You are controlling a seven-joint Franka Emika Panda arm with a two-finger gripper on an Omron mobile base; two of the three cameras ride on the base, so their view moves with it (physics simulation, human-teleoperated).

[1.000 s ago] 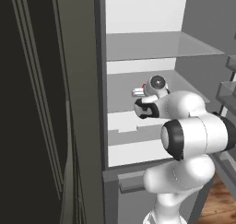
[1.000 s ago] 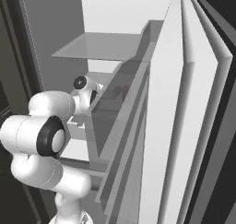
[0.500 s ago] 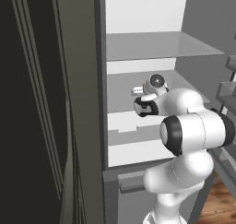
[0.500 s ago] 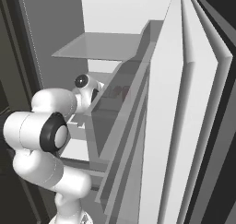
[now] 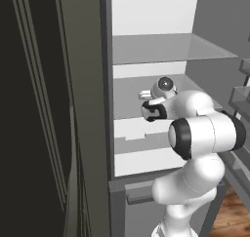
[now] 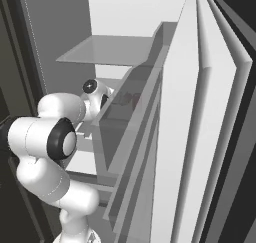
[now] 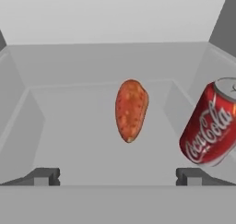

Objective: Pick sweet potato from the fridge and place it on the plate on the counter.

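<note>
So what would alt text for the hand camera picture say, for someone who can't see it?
A small orange-red oblong sweet potato lies on a pale grey fridge shelf, ahead of the open gripper and its two dark fingertips. A red cola can stands tilted in the picture at the right.

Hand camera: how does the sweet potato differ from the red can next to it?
The sweet potato is an orange-red, speckled, tapered oblong; the cola can is a glossy red cylinder with white lettering and a silver top. The potato sits beyond the fingertips, the can off to the right, tilted. Both rest on the same grey fridge shelf.
</note>
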